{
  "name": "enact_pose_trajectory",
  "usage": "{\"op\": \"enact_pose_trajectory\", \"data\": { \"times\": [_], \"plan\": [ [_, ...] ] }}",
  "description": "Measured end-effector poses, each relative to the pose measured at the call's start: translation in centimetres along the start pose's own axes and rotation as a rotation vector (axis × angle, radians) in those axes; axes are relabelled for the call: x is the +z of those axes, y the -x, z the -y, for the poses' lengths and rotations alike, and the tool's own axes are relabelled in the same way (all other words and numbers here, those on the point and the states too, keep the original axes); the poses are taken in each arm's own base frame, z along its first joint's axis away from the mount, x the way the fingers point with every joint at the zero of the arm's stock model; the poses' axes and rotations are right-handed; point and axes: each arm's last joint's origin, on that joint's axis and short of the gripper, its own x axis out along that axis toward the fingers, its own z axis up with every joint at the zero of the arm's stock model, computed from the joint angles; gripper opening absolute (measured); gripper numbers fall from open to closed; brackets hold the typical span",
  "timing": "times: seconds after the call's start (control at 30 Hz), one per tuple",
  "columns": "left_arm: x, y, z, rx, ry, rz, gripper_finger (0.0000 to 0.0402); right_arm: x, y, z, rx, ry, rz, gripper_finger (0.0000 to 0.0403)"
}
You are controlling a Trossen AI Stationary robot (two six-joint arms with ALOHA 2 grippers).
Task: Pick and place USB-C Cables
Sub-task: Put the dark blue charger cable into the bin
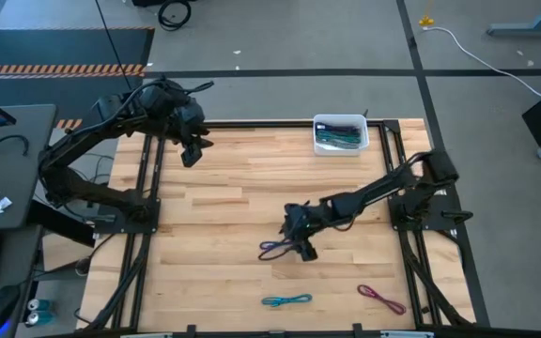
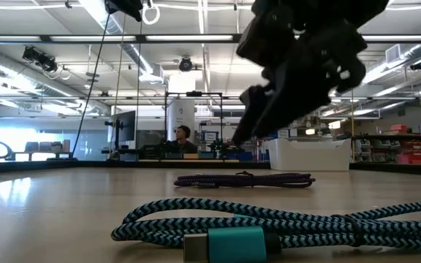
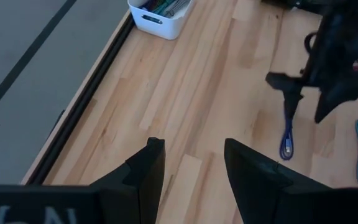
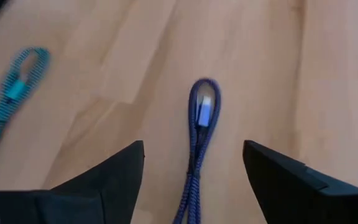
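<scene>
The wooden table (image 1: 224,188) carries a white bin (image 1: 340,134) at its far edge, already holding several cables, so it reads as the drop-off point. The left arm waits near the far left corner, its gripper (image 1: 192,150) raised off the wood with the fingers partly apart and nothing between them, apparently kept out of the way.

The right arm reaches toward the table's middle, and the right gripper (image 4: 193,171) hangs just above the purple cable (image 4: 199,134) with its fingers spread wide on either side of the bundle, holding nothing. That straddle, with the cable running lengthwise between the fingers, suits a descent and a pinch across its narrow width. In the low view a gap shows between the gripper and the cable, so contact looks not yet made.

Two more wait nearer the front edge: the teal cable (image 1: 285,300) and, to its right, the maroon cable (image 1: 382,299), each well apart from the others.
</scene>
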Motion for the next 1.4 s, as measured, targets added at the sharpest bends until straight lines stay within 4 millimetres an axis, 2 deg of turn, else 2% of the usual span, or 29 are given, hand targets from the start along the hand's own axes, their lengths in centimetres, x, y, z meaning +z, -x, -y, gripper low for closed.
{"op": "enact_pose_trajectory", "data": {
  "times": [0.13,0.3,0.47,0.53,0.57,0.63,0.7,0.73,0.83,0.9,1.0,1.07,1.23,1.4],
  "plan": [
    [0.0,0.0,0.0,-0.001,0.013,0.0,0.0172,-1.5,-2.6,-0.5,-0.043,0.012,-0.062,0.0251],
    [0.0,0.0,0.0,0.001,0.032,0.0,0.0172,-3.0,-4.6,-1.0,-0.062,0.013,-0.118,0.0184],
    [0.0,0.0,0.0,0.001,0.032,0.001,0.0172,-3.2,-4.8,-1.0,-0.076,-0.091,-0.143,0.0078],
    [0.0,0.0,0.0,0.002,0.033,0.003,0.0172,-3.2,-4.2,-1.0,-0.08,-0.158,-0.164,0.003],
    [0.0,0.0,0.0,0.002,0.033,0.003,0.0172,-3.2,-3.8,-1.0,-0.084,-0.18,-0.18,0.002],
    [0.0,0.0,0.0,0.002,0.033,0.003,0.0172,-2.8,-2.3,-0.8,-0.108,-0.228,-0.188,0.0021],
    [0.1,0.0,0.0,0.002,0.033,0.007,0.0172,-2.7,0.0,-0.2,-0.164,-0.284,-0.24,0.0024],
    [0.1,0.0,0.0,0.002,0.033,0.01,0.0172,-2.0,1.5,0.2,-0.185,-0.302,-0.223,0.0023],
    [0.2,0.0,0.0,0.002,0.031,0.022,0.0172,0.2,7.2,1.7,-0.256,-0.332,-0.167,0.0019],
    [0.3,0.0,0.0,0.002,0.029,0.034,0.0172,0.6,10.8,3.1,-0.307,-0.332,-0.142,0.0019],
    [0.7,0.0,0.0,0.004,0.009,0.072,0.0172,1.7,17.0,5.8,-0.399,-0.331,-0.015,0.0019],
    [1.0,0.0,0.0,0.006,-0.012,0.105,0.0172,1.3,20.4,7.7,-0.455,-0.341,-0.021,0.0019],
    [2.0,0.2,-0.1,0.017,-0.048,0.208,0.0172,-1.0,25.6,12.3,-0.555,-0.341,-0.224,0.0019],
    [2.8,0.4,-0.2,0.045,-0.064,0.295,0.0172,-4.0,27.4,16.6,-0.527,-0.302,-0.326,0.0019]
  ]
}}
